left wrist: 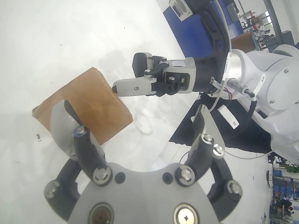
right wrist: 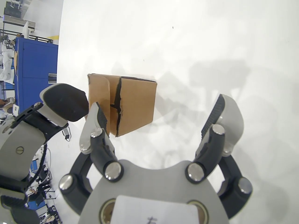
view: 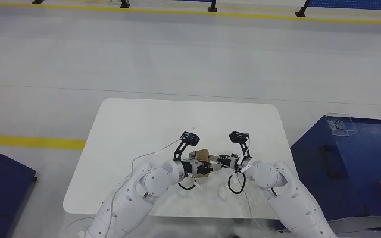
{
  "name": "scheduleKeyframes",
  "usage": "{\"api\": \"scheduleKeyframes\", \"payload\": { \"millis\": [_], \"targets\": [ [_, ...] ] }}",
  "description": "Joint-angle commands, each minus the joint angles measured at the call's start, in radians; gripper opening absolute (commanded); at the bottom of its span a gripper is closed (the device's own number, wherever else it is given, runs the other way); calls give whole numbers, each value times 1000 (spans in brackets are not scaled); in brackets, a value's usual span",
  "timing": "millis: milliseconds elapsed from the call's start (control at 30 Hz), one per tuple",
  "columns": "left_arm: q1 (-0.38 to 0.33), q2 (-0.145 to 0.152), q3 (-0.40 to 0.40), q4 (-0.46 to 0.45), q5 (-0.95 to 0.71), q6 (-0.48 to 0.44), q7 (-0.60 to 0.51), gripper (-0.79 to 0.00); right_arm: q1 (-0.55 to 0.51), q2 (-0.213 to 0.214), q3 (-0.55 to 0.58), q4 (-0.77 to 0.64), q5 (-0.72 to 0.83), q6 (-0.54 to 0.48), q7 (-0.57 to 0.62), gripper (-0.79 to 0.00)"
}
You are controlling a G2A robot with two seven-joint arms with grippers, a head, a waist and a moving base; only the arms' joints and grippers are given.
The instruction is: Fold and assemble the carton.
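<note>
Brown carton (right wrist: pixel 135 101) sits at near middle of bench (view: pixel 149 119), between left gripper (left wrist: pixel 132 108) and right gripper (right wrist: pixel 158 103). Both are spread apart, clamping nothing. Looks light, crushable; best held across flat walls, off the flap seam.

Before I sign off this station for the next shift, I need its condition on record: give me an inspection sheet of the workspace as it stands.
surface: white table with rounded corners.
job's things: brown carton standing on the table, end flaps folded in, ragged seam between them.
clutter: a few small dark specks.
grippers: left gripper open, one finger beside the carton; right gripper open, one fingertip at its flapped end.
cables: white cable along the right wrist.
surroundings: blue cabinets beside the table, yellow floor line.
</note>
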Motion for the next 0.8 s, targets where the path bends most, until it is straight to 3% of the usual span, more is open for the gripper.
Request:
{"api": "scheduleKeyframes", "payload": {
  "millis": [0, 767],
  "targets": [
    [0, -1, -1, 1, 2, -1, -3, 0, 1, -3, -8, 6, -4, 2, -4, 0],
    [-9, -17, 14, 33, 4, 11, -28, 0, 11, -24, -9, 18, 24, 11, -31, 0]
  ]
}}
